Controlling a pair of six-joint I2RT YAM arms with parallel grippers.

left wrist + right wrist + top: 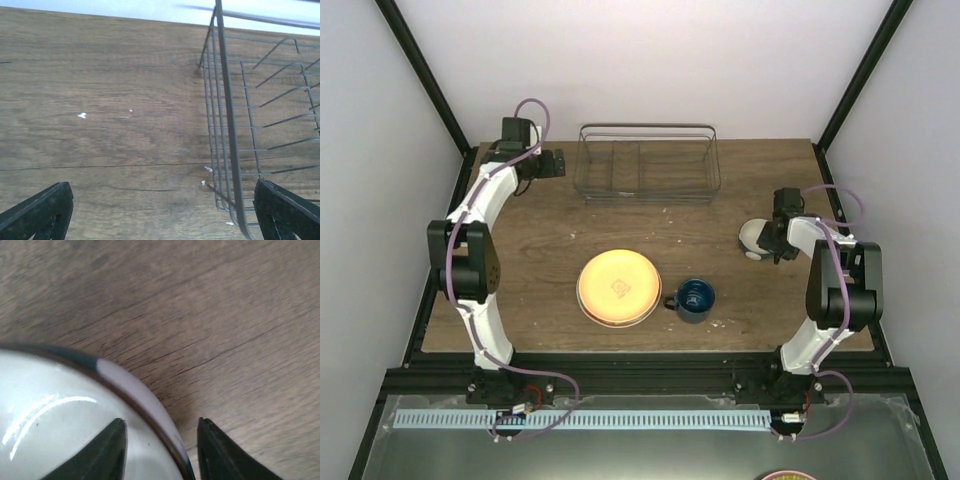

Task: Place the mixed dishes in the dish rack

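rim of bowl (50, 410) between right gripper (161, 426) jaws

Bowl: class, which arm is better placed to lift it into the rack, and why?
Right. The right gripper straddles the rim of the bowl, one finger inside, one outside. The left gripper hangs open beside the rack, far away.

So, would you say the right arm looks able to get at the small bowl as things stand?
Probably yes: the right pincer straddles the rim of the bowl, one finger inside, one outside, and nothing nearby seems to block it.
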